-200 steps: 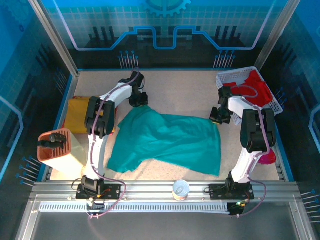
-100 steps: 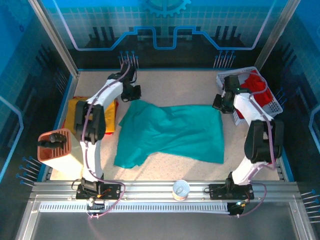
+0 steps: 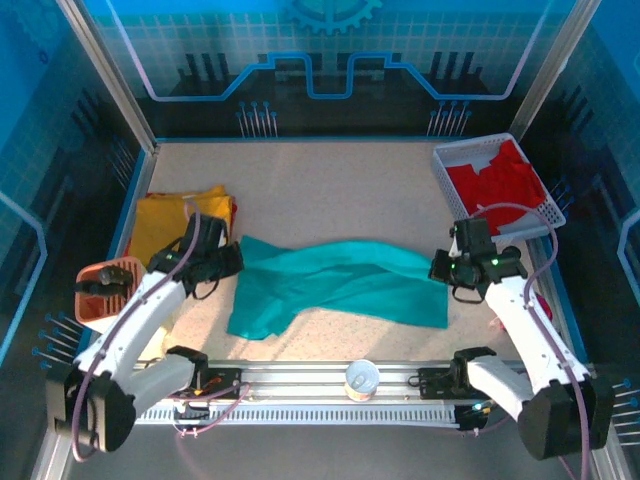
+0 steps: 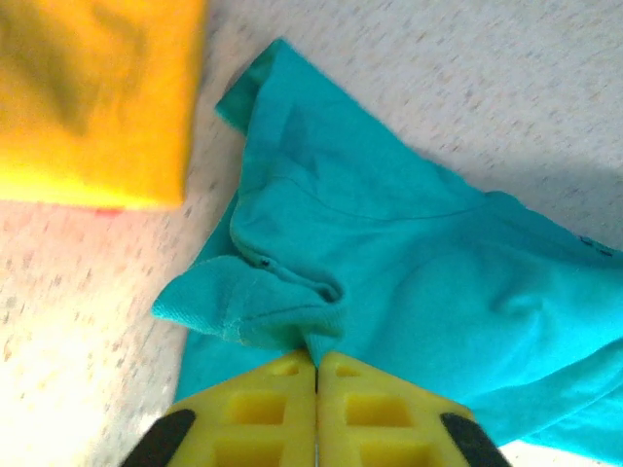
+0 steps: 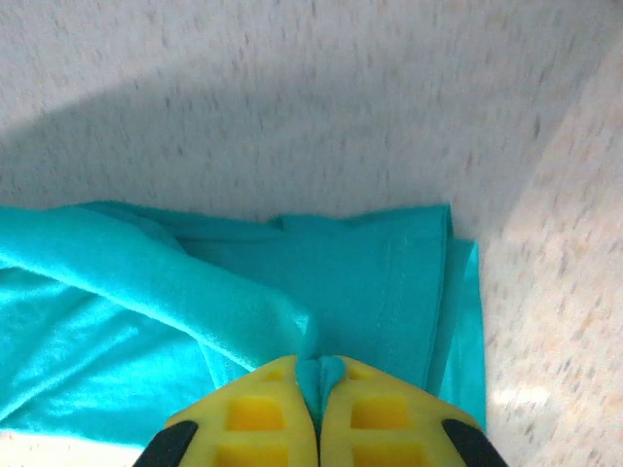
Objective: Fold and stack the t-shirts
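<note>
The teal-green t-shirt (image 3: pixel 335 285) lies across the middle of the table, its far half folded toward the near edge. My left gripper (image 3: pixel 228 262) is shut on its left top corner, with a fold of teal-green t-shirt (image 4: pixel 292 321) pinched at the left gripper (image 4: pixel 316 362). My right gripper (image 3: pixel 442 268) is shut on the right top corner, and a bunch of teal-green t-shirt (image 5: pixel 370 282) sits between the right gripper (image 5: pixel 318 368) fingers. The mustard-yellow t-shirt (image 3: pixel 170 225) lies folded at the left, also the mustard-yellow t-shirt (image 4: pixel 92 97). The red t-shirt (image 3: pixel 497 185) lies in the white mesh basket (image 3: pixel 552 205).
An orange-brown box (image 3: pixel 105 290) stands at the near left beside my left arm. A small round cup (image 3: pixel 361 379) sits on the front rail. A pink object (image 3: pixel 540 305) lies at the near right edge. Blue walls bound the table.
Both grippers pulled back from the far side toward the near edge, carrying the teal-green shirt's far edge and folding it over itself. The shirt now looks narrower front to back.
</note>
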